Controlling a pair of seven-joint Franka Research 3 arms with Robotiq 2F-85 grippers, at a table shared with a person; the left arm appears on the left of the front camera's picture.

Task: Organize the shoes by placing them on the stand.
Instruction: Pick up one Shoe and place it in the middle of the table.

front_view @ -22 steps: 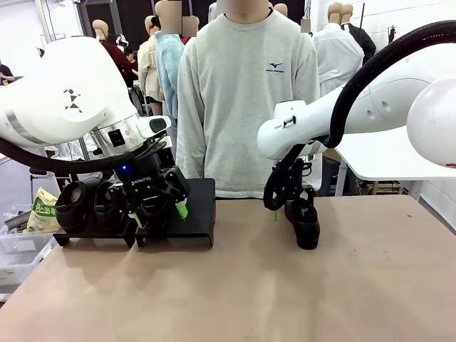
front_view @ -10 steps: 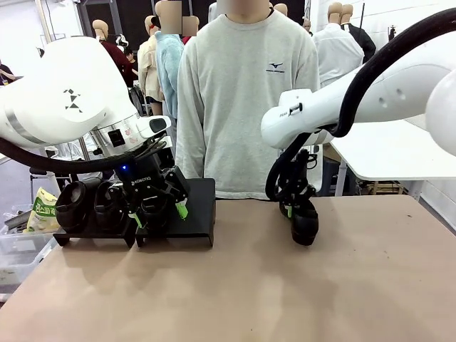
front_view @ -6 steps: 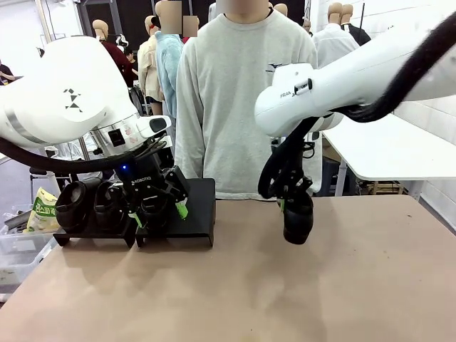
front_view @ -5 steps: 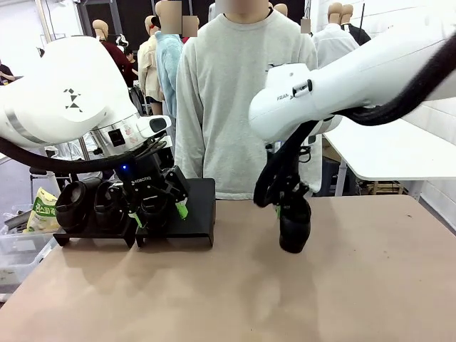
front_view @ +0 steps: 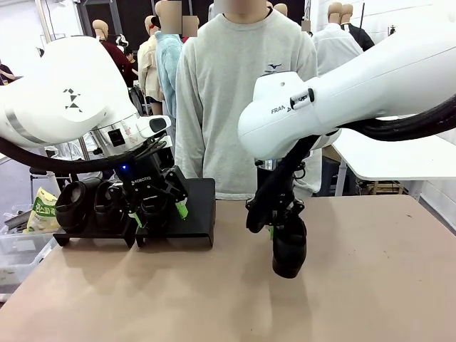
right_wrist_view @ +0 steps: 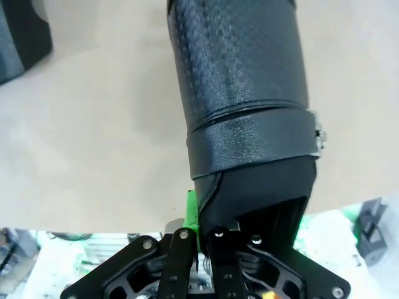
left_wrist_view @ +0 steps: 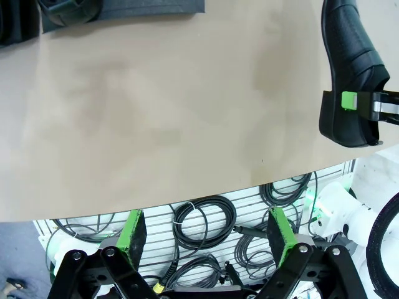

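The right gripper [front_view: 279, 222] is clamped on the heel end of a small black matte slip-on shoe [front_view: 288, 248]. The shoe is held roughly level, toe pointing away, near the middle of the light brown bench [front_view: 356, 285], and it is clear of the bench top. In the right wrist view the shoe [right_wrist_view: 243, 112] has a bumpy, dotted skin and a strap across it, and a green pad [right_wrist_view: 191, 215] presses on its side near the heel opening. In the left wrist view the same shoe [left_wrist_view: 349, 75] shows far off at the right edge, with a green pad [left_wrist_view: 350, 99] on its heel.

The left gripper [front_view: 158, 209] is at the left side of the bench, right in front of the low black stand with two flat shelves [front_view: 199, 214]. Its fingers are apart and hold nothing. In the left wrist view its two green pads [left_wrist_view: 132, 229] stand wide apart, with coiled black cables seen between them.

A black shoe [front_view: 153, 208] sits on the stand just behind the left gripper. Two more black shoes [front_view: 73, 203] sit side by side on the left shelf. The right end of the stand is bare. The held shoe is well apart from the stand, to its right.

A person in a light grey sweatshirt [front_view: 246, 92] stands at the far side of the bench, between the two white arms. A green and yellow bag [front_view: 44, 210] lies past the left edge of the bench, beside the stand.
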